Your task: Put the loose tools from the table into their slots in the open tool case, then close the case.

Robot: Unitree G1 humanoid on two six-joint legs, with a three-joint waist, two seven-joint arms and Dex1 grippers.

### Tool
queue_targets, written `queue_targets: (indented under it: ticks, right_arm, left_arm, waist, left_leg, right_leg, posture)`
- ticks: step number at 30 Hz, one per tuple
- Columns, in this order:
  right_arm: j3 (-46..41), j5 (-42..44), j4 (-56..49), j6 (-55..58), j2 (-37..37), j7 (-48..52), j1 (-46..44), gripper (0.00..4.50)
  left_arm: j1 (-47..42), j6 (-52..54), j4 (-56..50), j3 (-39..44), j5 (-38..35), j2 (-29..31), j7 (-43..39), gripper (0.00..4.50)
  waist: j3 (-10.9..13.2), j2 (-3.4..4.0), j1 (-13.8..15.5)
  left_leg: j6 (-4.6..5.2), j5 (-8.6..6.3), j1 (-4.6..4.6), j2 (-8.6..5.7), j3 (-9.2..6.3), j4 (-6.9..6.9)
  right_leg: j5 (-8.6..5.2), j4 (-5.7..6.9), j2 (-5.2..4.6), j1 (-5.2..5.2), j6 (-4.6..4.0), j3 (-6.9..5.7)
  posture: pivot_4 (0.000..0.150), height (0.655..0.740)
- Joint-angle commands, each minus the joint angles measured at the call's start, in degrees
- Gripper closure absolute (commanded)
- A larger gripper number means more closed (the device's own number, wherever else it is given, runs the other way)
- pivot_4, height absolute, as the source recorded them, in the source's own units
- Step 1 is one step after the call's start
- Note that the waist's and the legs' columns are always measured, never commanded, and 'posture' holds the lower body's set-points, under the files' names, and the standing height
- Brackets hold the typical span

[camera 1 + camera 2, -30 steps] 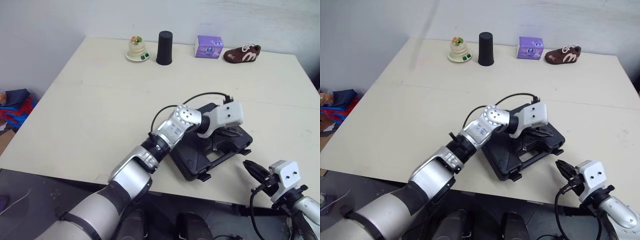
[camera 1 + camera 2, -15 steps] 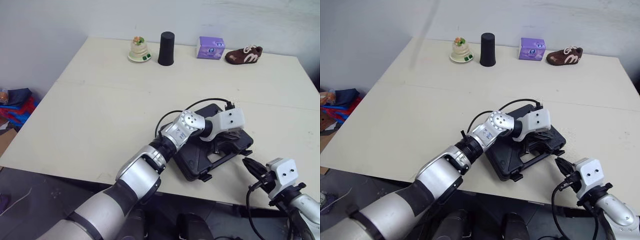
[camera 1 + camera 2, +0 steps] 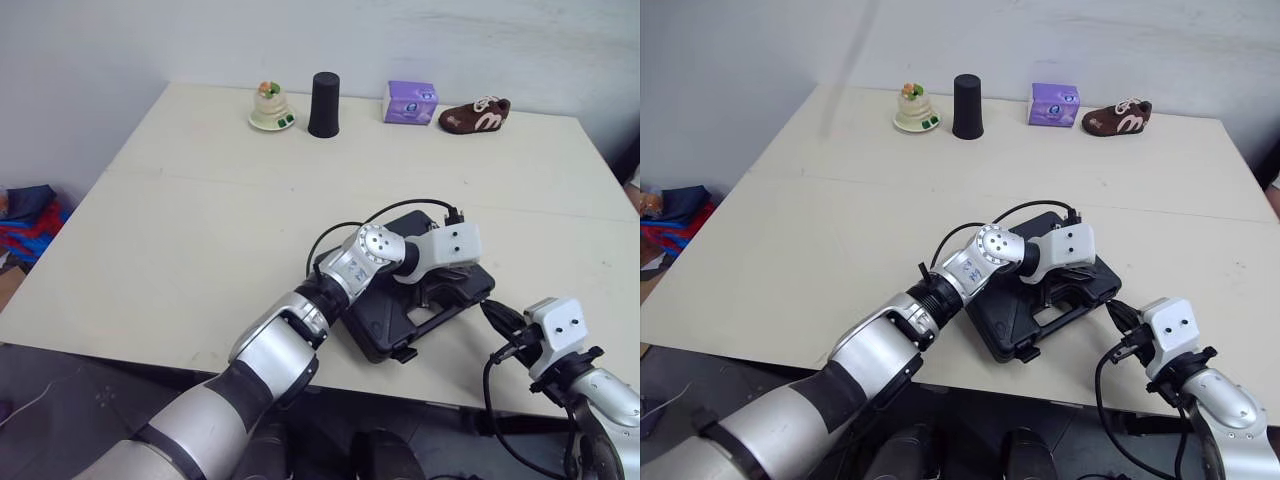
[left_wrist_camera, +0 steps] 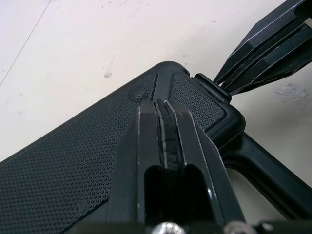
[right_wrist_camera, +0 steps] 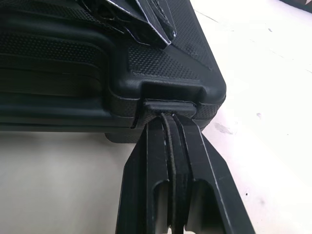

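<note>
Our left end effector (image 4: pixel 164 105), fingers pressed together, rests on the shut tool case (image 4: pixel 58 170). Our right end effector (image 5: pixel 170 121), likewise pressed together, touches its latch (image 5: pixel 170 106).

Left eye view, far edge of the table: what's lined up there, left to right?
small ornament → black cup → purple box → brown shoe
</note>
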Motion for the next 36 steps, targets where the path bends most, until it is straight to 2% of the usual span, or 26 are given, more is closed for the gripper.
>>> queue_targets:
  ticks: [1, 10, 13, 18, 20, 24, 30, 35, 36]
  right_arm:
    - [0.3, 0.5, -1.2, -0.4, -0.9, 0.8, -1.6, 4.5]
    - [1.5, -0.2, 0.3, 0.8, -0.9, 1.4, -4.3, 4.5]
    - [1.6, -0.5, 0.3, 0.8, -1.3, 1.9, -4.4, 4.5]
    - [-0.9, 1.1, -2.0, -1.0, -3.0, 5.3, -1.1, 4.5]
    - [-2.3, 1.7, -3.4, -3.0, -3.5, 7.0, 1.2, 4.5]
    - [-2.7, 2.9, -6.4, -4.0, -4.9, 11.0, 6.3, 4.5]
    - [5.0, 1.4, -9.0, -5.4, -4.8, 15.3, 12.5, 4.5]
    - [7.4, 0.8, -8.6, -7.2, -3.9, 14.7, 12.9, 4.5]
    - [9.5, -0.3, -7.8, -8.1, -3.6, 15.1, 12.8, 4.5]
  left_arm:
    - [4.1, 4.1, 4.2, -2.9, 3.7, 0.6, -2.6, 4.48]
    - [5.5, 5.0, 3.2, -3.4, 4.1, 1.2, -3.3, 4.48]
    - [5.9, 2.4, 0.6, -2.0, 2.7, 2.4, -3.5, 4.48]
    - [7.9, -6.2, -13.2, 5.9, -6.8, 5.2, -8.9, 4.48]
    - [9.3, -5.4, -21.8, 8.0, -11.0, 7.0, -12.7, 4.48]
    - [12.5, 0.6, -35.8, 9.2, -16.2, 12.2, -18.8, 4.48]
    - [22.9, 3.2, -46.8, 6.9, -18.3, 23.0, -27.7, 4.48]
    - [25.5, 5.0, -50.4, 5.7, -18.4, 25.2, -27.7, 4.48]
    - [26.2, 3.2, -49.8, 4.9, -16.6, 25.7, -27.1, 4.48]
  waist:
    - [0.0, 0.01, 0.0]
    - [-0.1, -0.08, -1.0]
    - [-0.2, -0.11, -1.1]
    - [0.0, 0.37, -1.0]
    - [0.2, 0.75, -0.8]
    - [0.3, 0.88, -0.3]
    - [0.3, 0.93, 0.3]
    - [0.4, 0.89, 0.7]
    - [0.4, 0.9, 0.8]
  left_leg:
    - [0.0, -0.04, 0.02, 0.01, 0.0, 0.0]
    - [-0.11, -0.28, 0.32, 0.24, -0.02, 0.0]
    - [-0.13, -0.3, 0.33, 0.27, -0.02, 0.0]
    - [-0.17, -0.33, 0.29, 0.3, 0.02, -0.03]
    - [-0.31, -0.23, 0.09, 0.29, 0.01, -0.04]
    - [-0.56, 0.24, -0.39, 0.18, 0.13, -0.04]
    - [-0.36, 0.22, -0.01, 0.01, 0.18, -0.05]
    - [-0.38, 0.18, -0.3, 0.05, 0.12, 0.01]
    - [-0.33, 0.16, -0.31, 0.01, 0.08, 0.03]
  right_leg:
    - [-0.01, 0.0, 0.0, 0.02, -0.01, 0.0]
    - [-0.03, -0.28, 0.21, 0.44, -0.04, -0.03]
    - [-0.03, -0.3, 0.23, 0.45, -0.05, -0.02]
    - [-0.06, -0.3, 0.23, 0.35, -0.11, 0.01]
    - [-0.07, -0.24, 0.23, 0.15, -0.12, -0.01]
    - [-0.06, 0.06, 0.31, -0.44, -0.12, 0.03]
    - [-0.05, 0.01, 0.35, -0.09, -0.08, 0.14]
    - [-0.04, 0.02, 0.29, -0.34, -0.07, 0.19]
    - [-0.02, 0.01, 0.27, -0.32, -0.04, 0.19]
  posture:
    - [0.15, 0.738]
    - [0.15, 0.738]
    - [0.15, 0.738]
    - [0.15, 0.738]
    - [0.15, 0.738]
    - [0.15, 0.738]
    - [0.15, 0.738]
    - [0.15, 0.738]
    - [0.15, 0.738]
